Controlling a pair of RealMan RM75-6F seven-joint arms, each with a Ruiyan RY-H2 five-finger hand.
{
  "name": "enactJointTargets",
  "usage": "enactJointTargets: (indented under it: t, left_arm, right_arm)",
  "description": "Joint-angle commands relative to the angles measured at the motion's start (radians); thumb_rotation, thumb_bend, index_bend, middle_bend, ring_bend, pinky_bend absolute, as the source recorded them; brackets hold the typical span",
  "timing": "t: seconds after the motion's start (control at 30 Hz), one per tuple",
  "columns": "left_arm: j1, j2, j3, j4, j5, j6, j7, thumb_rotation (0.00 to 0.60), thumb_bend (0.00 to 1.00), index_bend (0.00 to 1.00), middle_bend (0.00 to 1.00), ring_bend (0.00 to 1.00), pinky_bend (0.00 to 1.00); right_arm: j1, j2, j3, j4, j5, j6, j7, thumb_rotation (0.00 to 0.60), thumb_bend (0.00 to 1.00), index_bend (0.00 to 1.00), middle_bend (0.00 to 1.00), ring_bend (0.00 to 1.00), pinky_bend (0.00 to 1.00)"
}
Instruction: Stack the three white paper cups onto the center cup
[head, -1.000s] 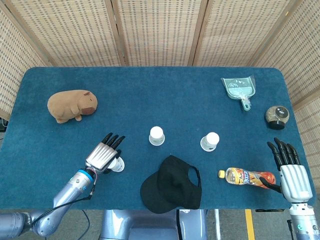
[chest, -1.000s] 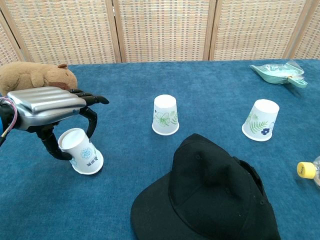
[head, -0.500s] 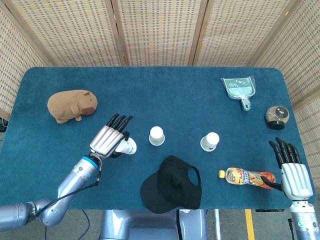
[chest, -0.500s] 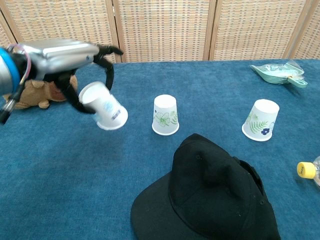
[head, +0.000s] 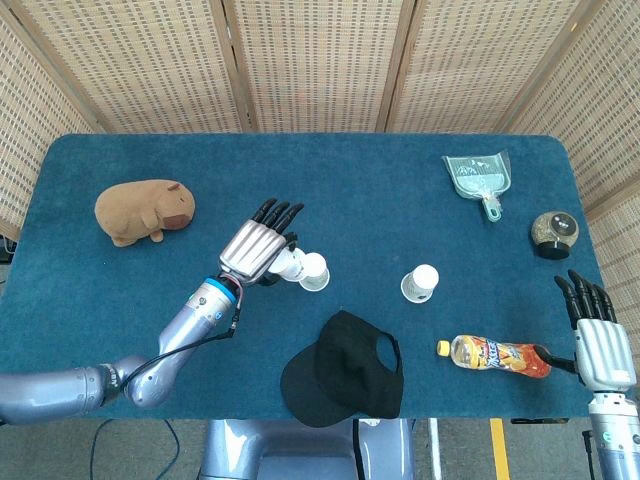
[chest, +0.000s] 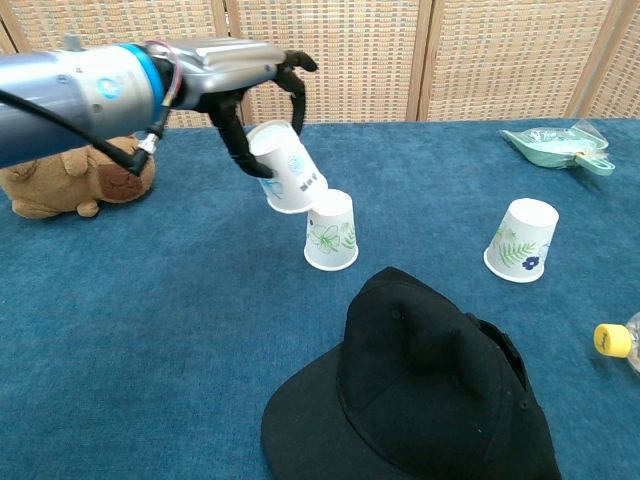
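Observation:
My left hand (head: 258, 250) (chest: 245, 85) holds a white paper cup (chest: 287, 167) (head: 290, 265) tilted in the air, its mouth facing down and to the right. That cup hangs just up and left of the center cup (chest: 331, 231) (head: 314, 272), which stands upside down on the table. A third cup (chest: 521, 240) (head: 420, 283) with leaf prints stands upside down to the right. My right hand (head: 595, 335) is above the table's right front edge with fingers straight and apart, holding nothing.
A black cap (head: 345, 368) (chest: 425, 385) lies in front of the center cup. A drink bottle (head: 495, 354) lies by my right hand. A plush capybara (head: 143, 210) sits at the left; a bagged dustpan (head: 479, 177) and a dark jar (head: 553, 233) at the right back.
My left hand has lifted the cup off the table and carried it right and away from me, from the left front area to just beside the center cup. My right hand moved right slightly.

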Motion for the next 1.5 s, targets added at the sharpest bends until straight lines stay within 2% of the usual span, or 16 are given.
enactJointTargets:
  t: [0.03,0.13,0.3,0.47,0.67,0.8,1.0,1.2,1.33,1.5]
  left_arm:
    - [-0.046,-0.043,-0.015,0.043,-0.029,-0.013,0.017,0.6,0.23,0.44,0.0,0.0,0.0]
    - [-0.081,-0.069,-0.018,0.071,-0.05,-0.026,0.028,0.6,0.22,0.43,0.0,0.0,0.0]
    - [-0.132,-0.102,-0.018,0.107,-0.109,-0.042,0.058,0.6,0.2,0.36,0.0,0.0,0.0]
    - [-0.169,-0.114,0.005,0.116,-0.164,-0.031,0.117,0.6,0.1,0.25,0.0,0.0,0.0]
    - [-0.162,-0.087,0.007,0.063,-0.208,0.025,0.12,0.6,0.1,0.19,0.0,0.0,0.0]
    - [-0.102,-0.03,0.026,-0.026,-0.168,0.103,0.082,0.6,0.1,0.17,0.0,0.0,0.0]
    - [0.049,0.11,0.106,-0.226,-0.051,0.273,0.021,0.6,0.1,0.12,0.0,0.0,0.0]
    - [0.241,0.257,0.248,-0.399,0.097,0.479,-0.007,0.6,0.1,0.11,0.0,0.0,0.0]
    - [0.363,0.31,0.341,-0.416,0.247,0.598,-0.07,0.6,0.1,0.11,0.0,0.0,0.0]
    - [0.493,0.342,0.418,-0.382,0.382,0.707,-0.162,0.6,0.1,0.11,0.0,0.0,0.0]
  right_arm:
    - [0.002,0.0,0.005,0.011,0.018,-0.016,0.014,0.6,0.13,0.01,0.0,0.0,0.0]
    - [0.005,0.001,0.011,0.021,0.032,-0.027,0.027,0.6,0.13,0.01,0.0,0.0,0.0]
    - [0.001,0.005,0.019,0.028,0.032,-0.015,0.057,0.6,0.13,0.01,0.0,0.0,0.0]
    - [-0.003,0.0,0.027,0.042,0.029,0.002,0.088,0.6,0.12,0.01,0.0,0.0,0.0]
    - [-0.004,-0.003,0.025,0.047,0.024,0.003,0.091,0.6,0.12,0.02,0.0,0.0,0.0]
    - [0.0,-0.004,0.019,0.045,0.017,-0.004,0.081,0.6,0.12,0.02,0.0,0.0,0.0]
    - [0.002,0.0,0.011,0.017,-0.005,0.003,0.064,0.6,0.12,0.06,0.0,0.0,0.0]
    - [0.022,0.005,0.015,-0.027,-0.021,-0.01,0.045,0.6,0.12,0.09,0.0,0.0,0.0]
    - [0.054,0.0,0.025,-0.059,-0.019,-0.045,0.007,0.6,0.12,0.11,0.0,0.0,0.0]
    - [0.1,-0.004,0.041,-0.1,-0.012,-0.093,-0.054,0.6,0.12,0.13,0.0,0.0,0.0]
